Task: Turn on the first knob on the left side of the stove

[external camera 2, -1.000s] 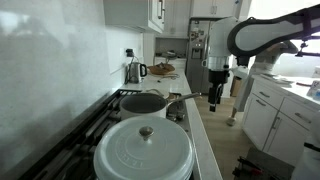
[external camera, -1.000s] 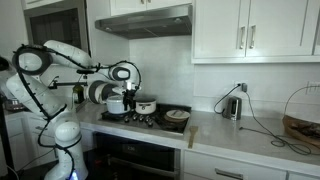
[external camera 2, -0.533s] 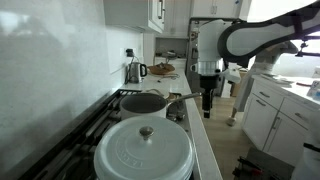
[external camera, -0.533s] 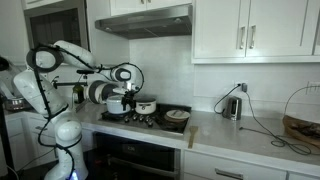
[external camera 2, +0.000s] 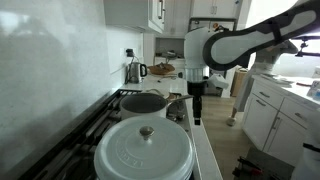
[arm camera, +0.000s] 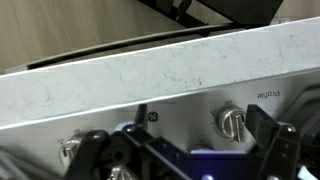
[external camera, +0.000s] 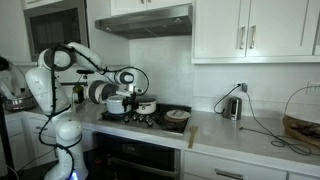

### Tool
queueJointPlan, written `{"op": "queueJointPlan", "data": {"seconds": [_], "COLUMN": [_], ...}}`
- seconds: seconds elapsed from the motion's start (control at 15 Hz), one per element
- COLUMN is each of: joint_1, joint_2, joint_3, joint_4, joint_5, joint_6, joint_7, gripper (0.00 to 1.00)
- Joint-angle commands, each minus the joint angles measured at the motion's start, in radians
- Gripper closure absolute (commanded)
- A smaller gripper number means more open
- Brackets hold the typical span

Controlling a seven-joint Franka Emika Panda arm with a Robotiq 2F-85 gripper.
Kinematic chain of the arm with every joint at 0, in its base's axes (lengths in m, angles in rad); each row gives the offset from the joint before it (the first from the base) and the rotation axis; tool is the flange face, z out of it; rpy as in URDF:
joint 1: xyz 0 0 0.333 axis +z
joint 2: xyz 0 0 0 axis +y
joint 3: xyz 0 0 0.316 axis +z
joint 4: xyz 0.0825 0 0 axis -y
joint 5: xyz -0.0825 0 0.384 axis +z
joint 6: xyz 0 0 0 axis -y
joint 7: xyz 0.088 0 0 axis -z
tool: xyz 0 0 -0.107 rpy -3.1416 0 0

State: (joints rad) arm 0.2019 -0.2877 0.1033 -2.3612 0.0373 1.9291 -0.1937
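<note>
The black stove with dark grates sits under the steel hood and carries pots. My gripper hangs fingers-down over the stove's front edge, near the white pot; it also shows in an exterior view. In the wrist view the gripper is open and empty, facing the steel front panel. A silver knob lies between the fingers, close to the dark finger on the right of the picture. Another knob shows at the left, and a third is mostly hidden behind the gripper body.
A white lidded pot, a dark pan and a long pan handle stand on the burners. A kettle and a basket are on the counter. The pale countertop edge runs along the front of the panel.
My arm has swung in toward the stove's front edge and lowered; in the exterior view down the stove, the gripper has moved left, toward the pan handle. Pots have not moved.
</note>
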Motion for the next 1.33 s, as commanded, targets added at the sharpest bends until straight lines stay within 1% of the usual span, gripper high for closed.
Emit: {"op": "queueJointPlan", "data": {"seconds": [0.0,0.4,0.87,1.27], "joint_1": [0.014,0.039,0.05,0.053], "joint_2": [0.067,0.109,0.086,0.091], "joint_3": [0.018,0.047,0.055,0.054], "joint_4": [0.048,0.059,0.005,-0.037], "joint_5": [0.027,0.068,0.117,0.149], "joint_6": [0.015,0.043,0.109,0.165], "joint_7": [-0.059,-0.131,-0.2,-0.247], "gripper": [0.0,0.0,0.0,0.0]}}
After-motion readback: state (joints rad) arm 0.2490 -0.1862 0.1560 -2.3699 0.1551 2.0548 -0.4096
